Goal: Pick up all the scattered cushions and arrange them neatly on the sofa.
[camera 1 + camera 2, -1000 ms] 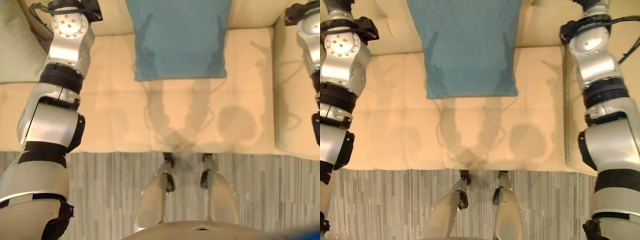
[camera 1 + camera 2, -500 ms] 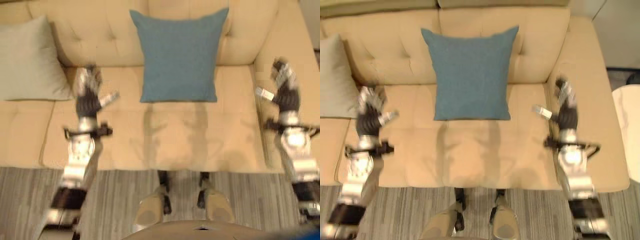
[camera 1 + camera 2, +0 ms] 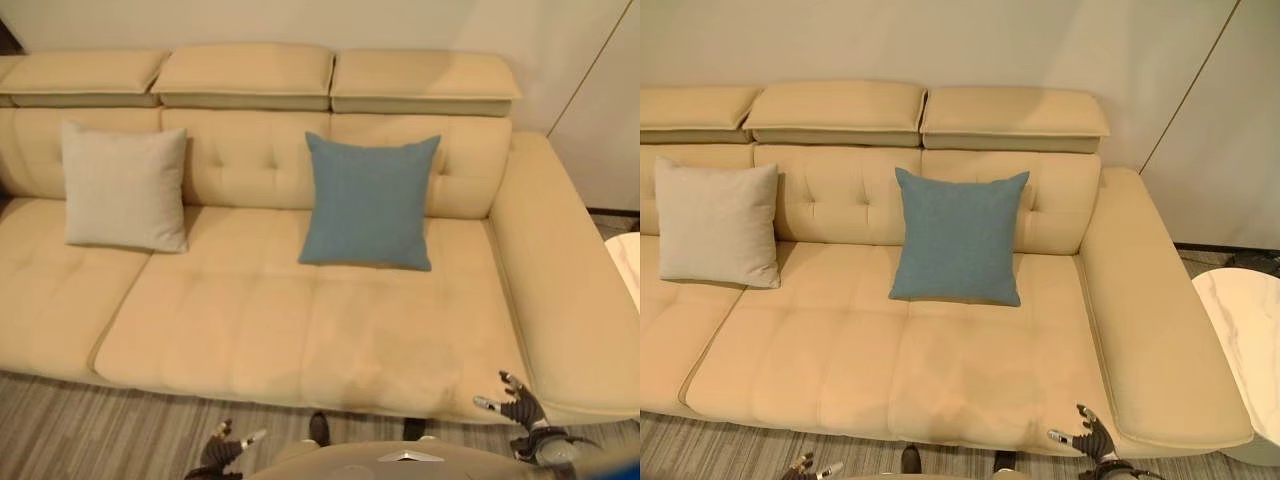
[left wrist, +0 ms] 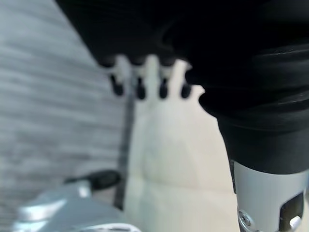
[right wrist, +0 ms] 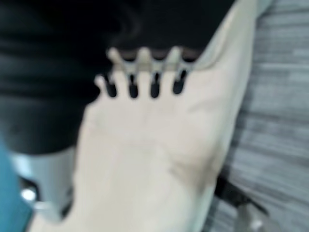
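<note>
- fingers [image 5: 131, 87] of the right hand [image 3: 520, 408] are straight and a little spread, holding nothing; it shows low at the front edge of the sofa [image 3: 300, 340], near the sofa's right armrest [image 3: 560, 290].
- fingers of the left hand [image 3: 222, 452] are straight and relaxed too, thumb out to the side, empty; it hangs over the striped wood floor [image 3: 90, 430] just in front of the sofa seat.
- two cushions, both on the sofa and both leaning upright against the backrest: one blue cushion [image 3: 369, 200] at the right section, one pale grey cushion [image 3: 124, 186] further left, well apart from each other.
- three headrest pads [image 3: 246, 75] run along the top of the backrest.
- one white marble-look table [image 3: 1245, 350] stands beside the right armrest, cut off by the picture edge.
- sofa's left end is cut off.
- both hands are partly cut off in the eye views; both wrist views are blurred, with the dark covers hiding the palms.
</note>
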`<state>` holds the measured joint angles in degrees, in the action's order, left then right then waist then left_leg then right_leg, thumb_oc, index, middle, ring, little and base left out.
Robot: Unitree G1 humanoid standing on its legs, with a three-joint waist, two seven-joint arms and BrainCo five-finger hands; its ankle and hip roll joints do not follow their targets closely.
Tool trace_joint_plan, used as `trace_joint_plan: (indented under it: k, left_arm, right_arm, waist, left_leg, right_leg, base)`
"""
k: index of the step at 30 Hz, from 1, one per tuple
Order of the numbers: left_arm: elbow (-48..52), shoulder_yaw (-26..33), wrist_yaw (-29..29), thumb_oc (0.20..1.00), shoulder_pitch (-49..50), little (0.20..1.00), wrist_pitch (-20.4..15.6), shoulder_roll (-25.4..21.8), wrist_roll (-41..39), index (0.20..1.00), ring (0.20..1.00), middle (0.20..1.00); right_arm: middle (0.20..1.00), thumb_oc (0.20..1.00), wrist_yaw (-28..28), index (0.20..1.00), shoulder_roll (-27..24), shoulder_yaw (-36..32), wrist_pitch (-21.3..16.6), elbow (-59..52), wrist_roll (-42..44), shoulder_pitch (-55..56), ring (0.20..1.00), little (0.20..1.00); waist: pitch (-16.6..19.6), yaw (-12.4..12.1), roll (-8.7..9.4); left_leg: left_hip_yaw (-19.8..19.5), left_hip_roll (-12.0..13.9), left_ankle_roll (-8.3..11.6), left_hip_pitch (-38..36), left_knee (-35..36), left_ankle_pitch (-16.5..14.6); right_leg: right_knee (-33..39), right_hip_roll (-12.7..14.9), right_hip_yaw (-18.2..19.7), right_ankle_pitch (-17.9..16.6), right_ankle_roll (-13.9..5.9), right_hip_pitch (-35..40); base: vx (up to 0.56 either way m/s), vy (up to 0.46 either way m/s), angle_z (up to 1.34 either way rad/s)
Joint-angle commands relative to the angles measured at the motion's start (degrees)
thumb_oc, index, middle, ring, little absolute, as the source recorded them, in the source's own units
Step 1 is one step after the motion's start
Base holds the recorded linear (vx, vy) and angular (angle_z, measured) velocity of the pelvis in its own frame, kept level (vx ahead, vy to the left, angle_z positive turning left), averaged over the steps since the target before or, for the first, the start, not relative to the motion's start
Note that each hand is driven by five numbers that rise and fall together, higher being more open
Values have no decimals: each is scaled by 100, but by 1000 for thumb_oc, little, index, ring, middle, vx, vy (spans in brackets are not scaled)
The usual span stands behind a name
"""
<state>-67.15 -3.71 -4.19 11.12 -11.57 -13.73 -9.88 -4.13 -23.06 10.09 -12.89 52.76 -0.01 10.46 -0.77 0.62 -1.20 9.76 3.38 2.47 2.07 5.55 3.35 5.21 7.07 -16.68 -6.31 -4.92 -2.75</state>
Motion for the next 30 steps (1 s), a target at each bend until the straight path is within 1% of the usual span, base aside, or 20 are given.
trace_joint_plan:
  k: [1,2,4,7,9,11,12,13,15,17,18,19,21,22,23,24,25,26,27,30]
  left_arm:
    - [31,217,-88,1000,-582,1000,9,-156,286,1000,1000,1000]
    - [28,218,-88,1000,-586,1000,7,-156,287,1000,1000,1000]
    - [-194,228,-48,1000,-584,1000,53,-60,320,1000,1000,1000]
    - [-296,209,5,1000,-665,1000,89,-2,304,1000,1000,1000]
    - [-281,145,51,1000,-732,1000,107,13,314,1000,1000,1000]
    - [-280,144,51,1000,-731,1000,108,14,313,1000,1000,1000]
    - [-153,8,27,1000,-846,1000,117,64,245,1000,1000,1000]
    - [-159,-48,8,1000,-919,1000,111,83,277,1000,1000,1000]
    - [-106,-133,-26,1000,-1020,1000,127,55,383,1000,1000,1000]
    - [-84,-148,-18,1000,-1037,1000,128,30,448,1000,1000,1000]
    - [-53,-175,-11,1000,-1067,1000,124,-5,530,1000,1000,1000]
    - [-22,-181,-17,1000,-1094,1000,133,-76,574,1000,1000,1000]
    - [-22,-181,-17,1000,-1094,1000,133,-76,574,1000,1000,1000]
    - [-86,-157,1,1000,-1108,1000,149,-125,574,1000,1000,1000]
    - [-119,-169,14,1000,-1127,1000,154,-134,581,1000,1000,1000]
    - [-198,-155,43,1000,-1092,1000,174,-149,566,1000,1000,1000]
    - [-225,-144,66,1000,-1084,1000,190,-145,553,1000,1000,1000]
    - [-236,-136,69,1000,-1064,1000,195,-148,541,1000,1000,1000]
    - [-255,-123,59,1000,-1037,1000,204,-149,556,1000,1000,1000]
    - [-383,-14,47,1000,-980,1000,219,-104,518,1000,1000,1000]
  right_arm:
    - [1000,1000,-25,1000,66,-124,-80,21,58,-327,1000,1000]
    - [1000,1000,-24,1000,66,-124,-82,23,59,-330,1000,1000]
    - [1000,1000,34,1000,164,-128,-7,444,179,-356,1000,1000]
    - [1000,1000,90,1000,203,-172,81,859,278,-432,1000,1000]
    - [1000,1000,136,1000,230,-221,132,1089,295,-441,1000,1000]
    - [1000,1000,136,1000,228,-222,132,1090,295,-441,1000,1000]
    - [1000,1000,155,1000,310,-253,224,1192,329,-486,1000,1000]
    - [1000,1000,136,1000,346,-281,242,1236,350,-521,1000,1000]
    - [1000,1000,116,1000,392,-274,266,1287,364,-617,1000,1000]
    - [1000,1000,105,1000,403,-239,273,1324,320,-674,1000,1000]
    - [1000,1000,107,1000,440,-219,296,1361,300,-748,1000,1000]
    - [1000,1000,102,1000,491,-140,306,1352,227,-817,1000,1000]
    - [1000,1000,102,1000,491,-140,306,1352,227,-817,1000,1000]
    - [1000,1000,133,1000,528,-85,317,1409,195,-845,1000,1000]
    - [1000,1000,152,1000,547,-94,326,1477,217,-851,1000,1000]
    - [1000,1000,178,1000,560,-123,334,1580,262,-844,1000,1000]
    - [1000,1000,186,1000,577,-144,337,1623,274,-832,1000,1000]
    - [1000,1000,187,1000,591,-149,348,1654,285,-822,1000,1000]
    - [1000,1000,189,1000,595,-127,351,1650,304,-833,1000,1000]
    - [1000,1000,194,1000,611,-62,353,1722,320,-875,1000,1000]
  waist:
    - [-342,74,250]
    - [-343,77,250]
    - [-299,75,284]
    - [-331,89,365]
    - [-294,142,389]
    - [-299,146,384]
    - [-297,293,332]
    - [-321,324,357]
    - [-410,281,406]
    - [-437,231,397]
    - [-481,187,401]
    - [-580,87,374]
    - [-582,87,375]
    - [-596,63,343]
    - [-579,55,343]
    - [-496,12,340]
    - [-408,-31,351]
    - [-338,-118,390]
    - [-281,-183,440]
    - [-149,-218,461]
  left_leg:
    - [148,106,468,-125,-569,120]
    - [145,107,468,-117,-582,113]
    - [36,6,404,-169,-784,-144]
    - [-147,-158,353,-286,-1504,-549]
    - [-291,-232,346,-445,-1770,-582]
    - [-297,-227,348,-448,-1777,-589]
    - [-299,-300,192,-887,-1025,-884]
    - [-285,-334,149,-852,-924,-931]
    - [-326,-444,47,-803,-781,-907]
    - [-260,-458,24,-817,-681,-885]
    - [-196,-465,8,-835,-592,-850]
    - [-133,-435,-26,-797,-502,-732]
    - [-132,-435,-26,-799,-501,-731]
    - [-110,-418,-87,-752,-425,-608]
    - [-114,-408,-117,-718,-387,-548]
    - [-109,-391,-152,-658,-368,-489]
    - [-97,-397,-153,-575,-385,-464]
    - [-27,-405,-142,-487,-422,-450]
    - [15,-409,-89,-409,-425,-406]
    - [52,-319,-6,-343,-426,-308]
  right_leg:
    - [-21,-132,-66,284,-278,352]
    - [-21,-133,-69,284,-277,351]
    - [-21,-107,27,214,-290,346]
    - [-96,-7,94,71,-264,324]
    - [-274,73,65,-2,-247,228]
    - [-278,69,60,3,-247,234]
    - [-457,175,171,-199,-433,-146]
    - [-491,259,194,-286,-496,-261]
    - [-574,417,117,-516,-618,-504]
    - [-614,483,-4,-516,-640,-569]
    - [-676,564,-156,-566,-682,-626]
    - [-959,706,-468,-509,-714,-689]
    - [-961,707,-467,-508,-714,-689]
    - [-1446,603,-265,-237,-598,-625]
    - [-1625,483,-85,-72,-542,-550]
    - [-1902,268,124,191,-470,-386]
    - [-1879,201,132,304,-462,-253]
    - [-1709,218,18,365,-464,-7]
    - [-1244,167,-36,454,-439,230]
    - [-738,8,151,475,-436,375]
  base:
    - [-118,-37,36]
    - [-153,1,47]
    - [-175,36,19]
    - [-157,57,-3]
    - [-134,113,-4]
    - [-141,147,-3]
    - [-272,262,14]
    - [-368,336,6]
    - [-251,179,-10]
    - [-140,92,-1]
    - [-236,118,-14]
    - [-236,118,-22]
    - [-150,74,-29]
    - [-196,92,-37]
    - [-275,100,-17]
    - [-179,15,18]
    - [-166,-28,18]
    - [-130,-78,7]
    - [-128,-108,-11]
    - [-66,-107,-33]
